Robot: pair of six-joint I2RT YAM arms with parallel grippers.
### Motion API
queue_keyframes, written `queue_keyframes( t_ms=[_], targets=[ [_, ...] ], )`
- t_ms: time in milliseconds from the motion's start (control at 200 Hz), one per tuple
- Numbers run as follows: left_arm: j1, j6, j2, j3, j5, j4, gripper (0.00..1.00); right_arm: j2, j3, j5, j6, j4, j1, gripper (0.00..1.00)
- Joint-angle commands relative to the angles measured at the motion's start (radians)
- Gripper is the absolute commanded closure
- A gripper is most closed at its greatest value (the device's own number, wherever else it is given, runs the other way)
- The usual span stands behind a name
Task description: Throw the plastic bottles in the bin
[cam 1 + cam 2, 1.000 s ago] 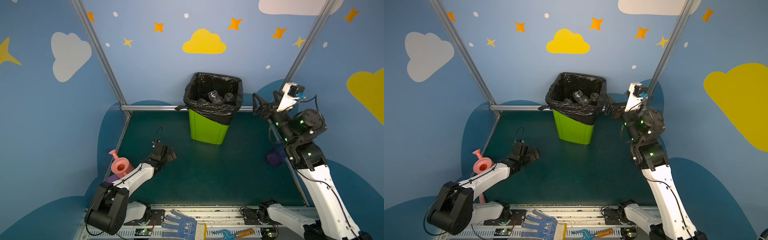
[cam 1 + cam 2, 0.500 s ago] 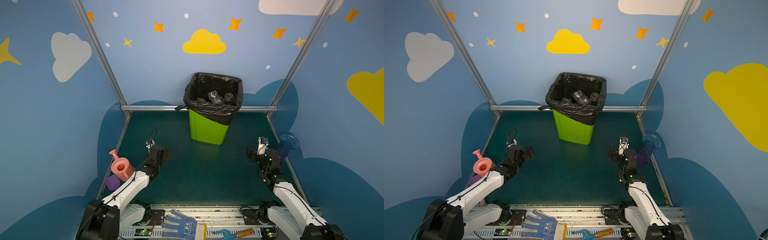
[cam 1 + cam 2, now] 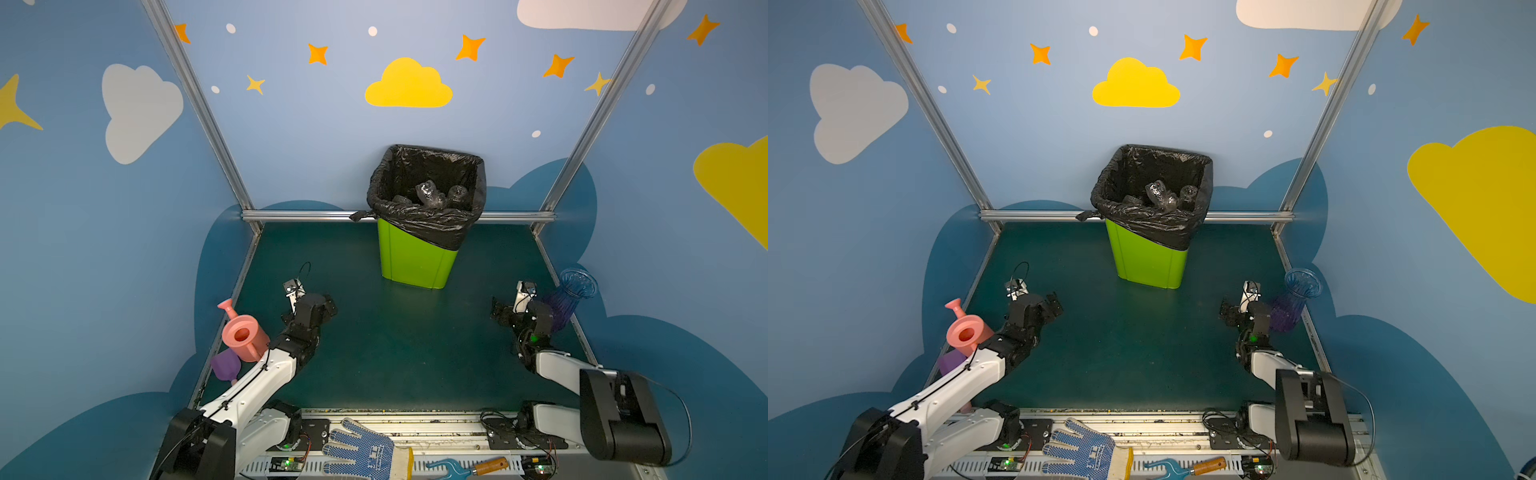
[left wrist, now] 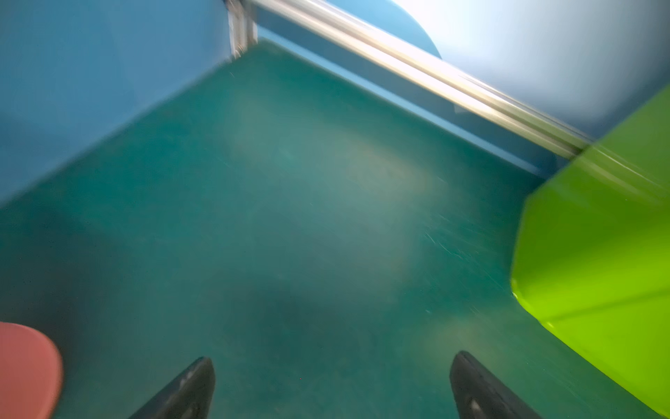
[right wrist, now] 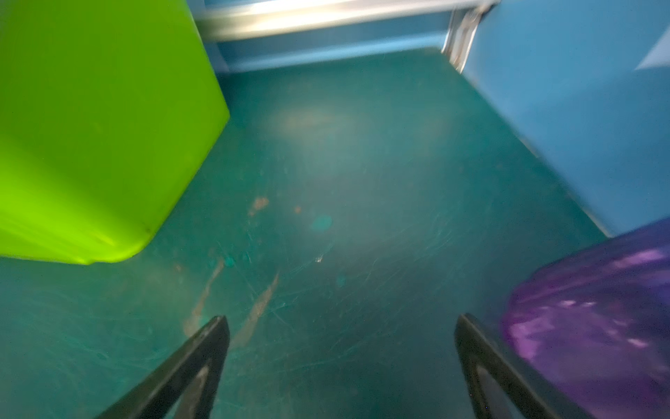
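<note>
Plastic bottles [image 3: 430,195] lie heaped inside the bin [image 3: 411,262], a lime-green tub lined with a black bag. In both top views it stands at the back of the dark green bench [image 3: 395,353]. The left claw [image 3: 326,307] sits low over the bench beside a pink watering can [image 3: 243,336]. The right claw [image 3: 498,311] sits low just beside a blue-purple vase [image 3: 569,295]. Both claws are well apart from the bin.

The left wrist view is blurred. The left claw [image 4: 333,357] is spread wide and holds nothing, with bare bench between its jaws. The bin [image 4: 598,235] is to one side and the watering can [image 4: 25,370] to the other.

The right wrist view is also blurred. The right claw [image 5: 340,318] is spread wide and empty. One finger is just beside the vase [image 5: 598,308], but I cannot tell whether they touch.
</note>
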Motion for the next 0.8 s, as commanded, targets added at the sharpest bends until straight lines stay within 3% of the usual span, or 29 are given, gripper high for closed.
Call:
queue_keyframes(
  t_ms=[0,180,275,345,451,701,796],
  targets=[
    [0.008,0.045,-0.019,0.002,-0.079,0.051,0.0,0.043,0.057,-0.065,-0.025,0.094,-0.004,0.02],
    [0.009,0.035,0.005,-0.005,-0.071,0.071,0.0,0.249,0.003,-0.047,-0.021,0.425,-0.004,0.02],
    [0.009,0.104,0.014,0.007,-0.112,0.099,0.0,0.18,0.114,-0.072,-0.044,0.098,0.001,0.02],
    [0.009,0.163,0.019,0.007,-0.165,0.143,0.0,0.218,0.097,-0.036,-0.059,0.191,0.023,0.02],
    [0.027,0.26,0.06,-0.01,-0.226,0.254,0.0,0.194,0.121,-0.037,-0.065,0.103,0.026,0.02],
    [0.102,0.473,0.397,0.009,-0.184,0.568,0.0,0.199,0.119,-0.035,-0.066,0.119,0.027,0.02],
    [0.119,0.474,0.49,0.001,-0.145,0.658,0.0,0.198,0.118,-0.035,-0.068,0.114,0.028,0.02]
  ],
)
